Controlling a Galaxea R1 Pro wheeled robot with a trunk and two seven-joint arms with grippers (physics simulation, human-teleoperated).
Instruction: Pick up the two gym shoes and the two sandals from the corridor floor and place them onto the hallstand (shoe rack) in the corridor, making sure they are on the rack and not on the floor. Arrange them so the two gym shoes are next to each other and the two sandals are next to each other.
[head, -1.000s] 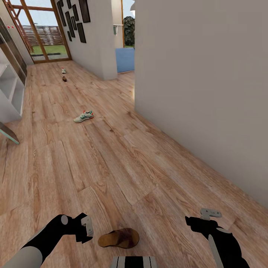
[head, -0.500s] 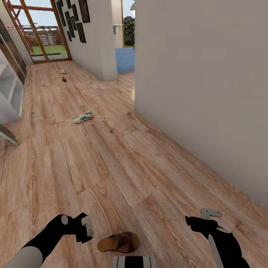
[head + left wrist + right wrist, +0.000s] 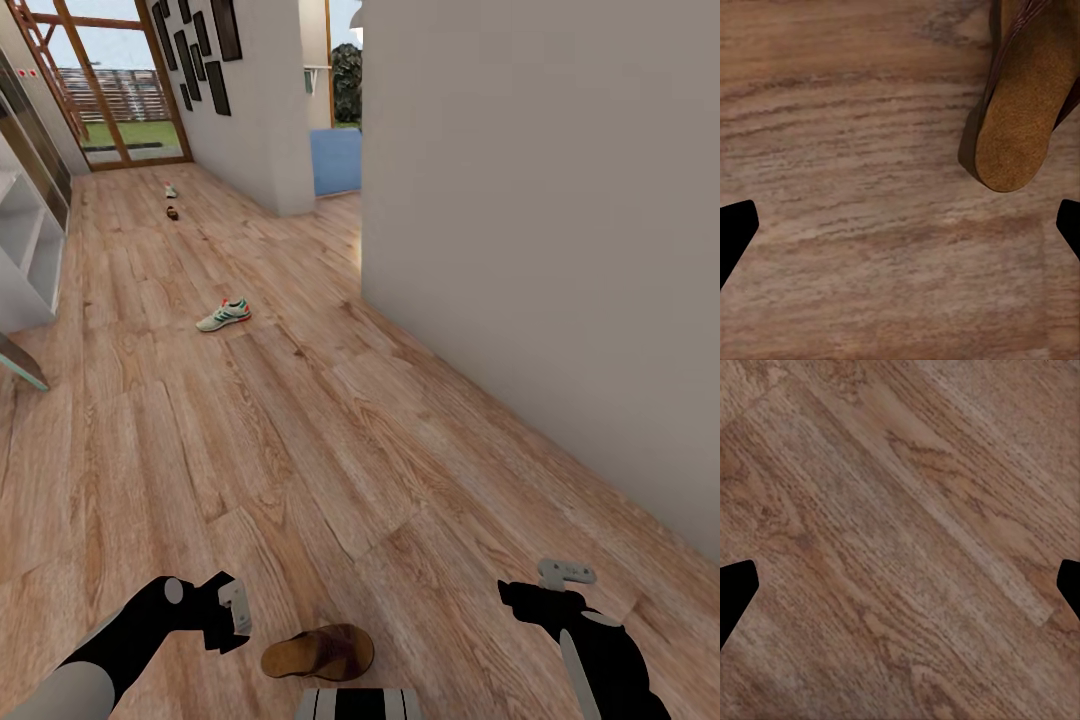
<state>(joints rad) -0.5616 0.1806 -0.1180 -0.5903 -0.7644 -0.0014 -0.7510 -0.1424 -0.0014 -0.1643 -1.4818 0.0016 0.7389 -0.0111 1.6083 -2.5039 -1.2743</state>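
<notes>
Bare floor (image 3: pixel 330 440) lay open under both grippers. A sandal (image 3: pixel 318 652) sat just beside the left gripper (image 3: pixel 236 611); the wall (image 3: pixel 560 250) closed the right side, seemingly well apart.

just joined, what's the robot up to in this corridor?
It's collecting shoes, and nothing is held yet. A brown sandal lies on the wood floor just ahead of the base, beside the left gripper, whose jaws are open over bare planks with the sandal's heel off to one side. The right gripper is also open over bare floor. One gym shoe lies mid-corridor, and two more small items sit far down by the glass door. Part of a pale shelf unit shows on the left.
</notes>
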